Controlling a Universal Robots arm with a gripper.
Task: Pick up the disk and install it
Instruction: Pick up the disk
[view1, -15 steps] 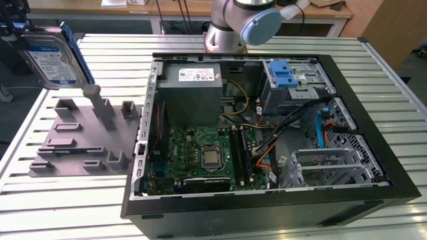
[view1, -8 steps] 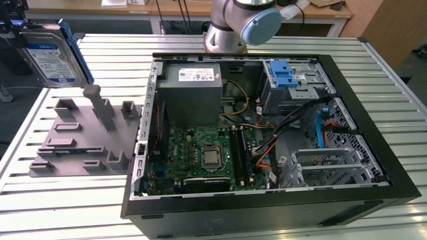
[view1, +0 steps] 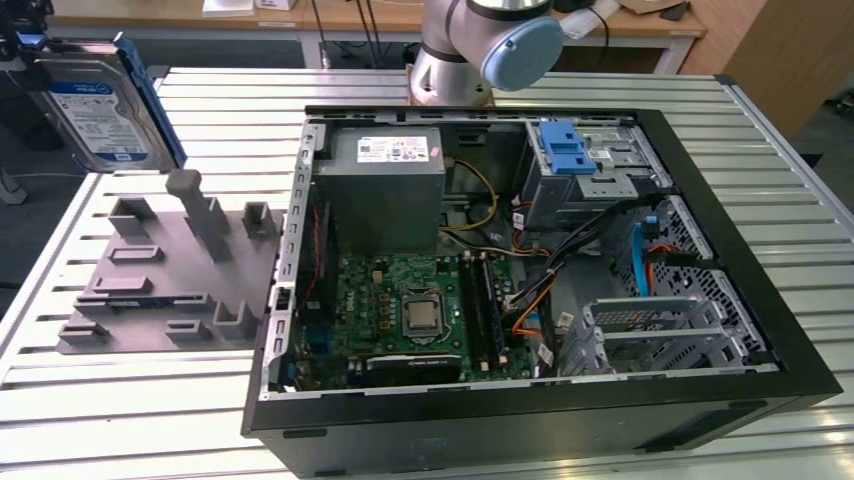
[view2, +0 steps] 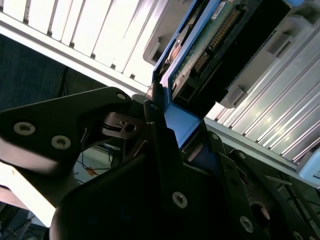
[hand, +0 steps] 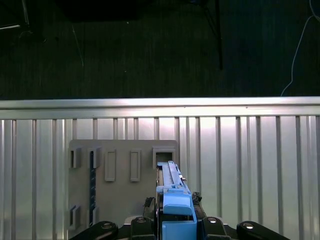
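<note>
The disk (view1: 96, 100), a silver drive with a white-and-blue label in a blue carrier bracket, hangs upright in the air at the exterior view's upper left, above the far end of the grey holder (view1: 174, 270). In the first wrist view its blue bracket edge (hand: 175, 205) sits between the black fingers of my gripper (hand: 175, 222), over the holder (hand: 122, 185). The second wrist view shows the disk's green circuit board (view2: 210, 45) and blue frame clamped in my gripper (view2: 167, 117). The gripper is shut on the disk.
An open computer case (view1: 747, 300) lies to the exterior view's right of the holder, with a grey power supply (view1: 387, 180), a motherboard (view1: 414, 310), a blue-latched drive cage (view1: 587, 160) and a metal cage (view1: 667, 330). The arm's base (view1: 467, 50) stands behind the case on the slatted table (view1: 134, 400).
</note>
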